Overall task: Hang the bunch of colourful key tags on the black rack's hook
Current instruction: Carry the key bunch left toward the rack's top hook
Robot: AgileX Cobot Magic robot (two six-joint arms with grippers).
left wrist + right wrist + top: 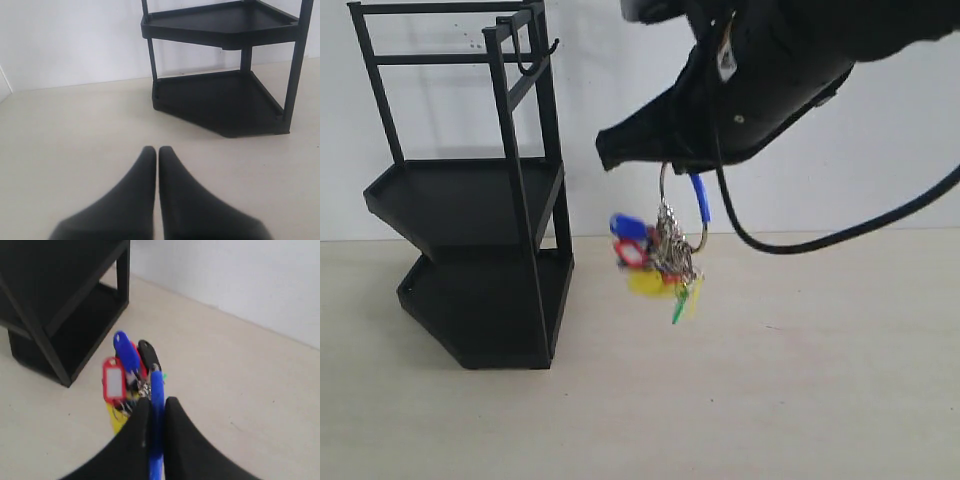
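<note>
The colourful key tag bunch (655,258) hangs in the air to the right of the black rack (470,200), well below the hook's height. My right gripper (612,150) is shut on the bunch's blue loop (698,196). In the right wrist view the blue loop (157,387) runs between the fingers of that gripper (157,404), with the bunch's (122,375) red, blue and yellow tags dangling past the tips. The hook (542,58) sticks out from the rack's top right bar with nothing on it. My left gripper (158,150) is shut and empty, well above the table, facing the rack (225,30).
The rack (60,300) stands against a white wall (840,150) on a beige table (770,400). A black cable (800,245) loops under my right arm.
</note>
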